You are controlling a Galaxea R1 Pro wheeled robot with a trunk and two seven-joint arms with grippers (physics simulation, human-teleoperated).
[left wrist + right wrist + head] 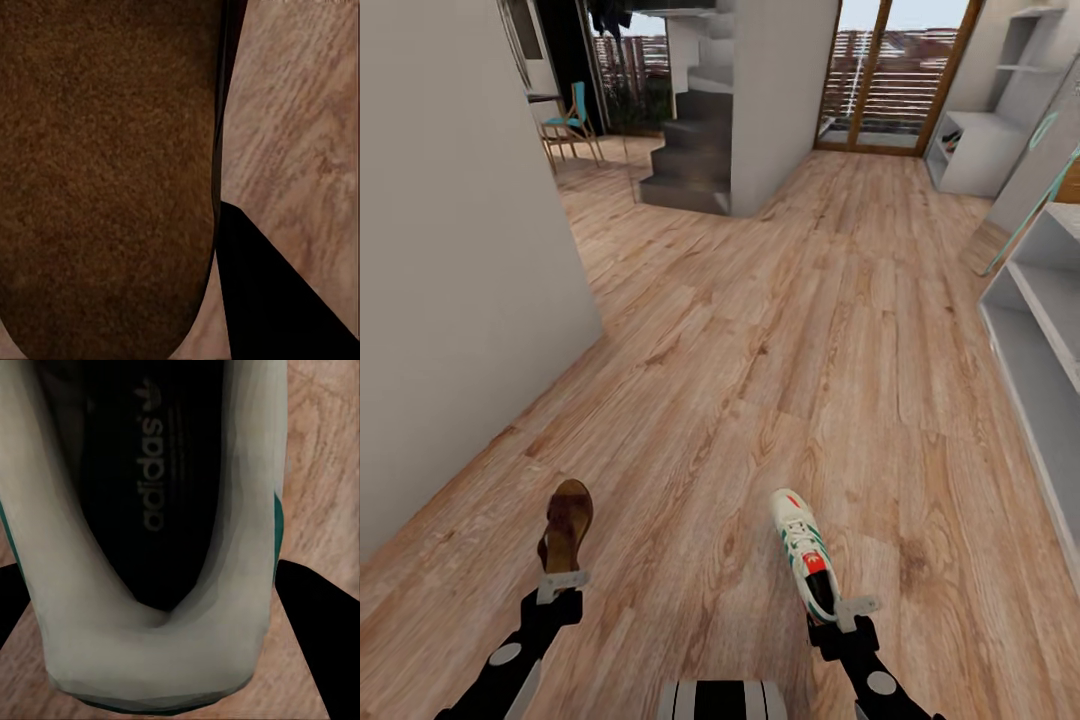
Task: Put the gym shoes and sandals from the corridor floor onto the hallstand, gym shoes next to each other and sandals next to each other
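Gripping sandal (566,525) (left end effector (561,583)), sneaker (805,553); right end effector (852,610)

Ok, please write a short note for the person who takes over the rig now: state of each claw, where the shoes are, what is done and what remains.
Left claw: shut on a brown sandal, held at its heel above the floor.
Right claw: shut on a white gym shoe, gripped at the heel.
The other sandal and other gym shoe are not in these pictures.
A pale-grey shelf unit stands at the right edge of the head view; its visible shelves hold no shoes. A similar unit stands farther down the corridor.
Done: one sandal and one gym shoe picked up.
Left: place both on the rack, then fetch the other two and pair them.
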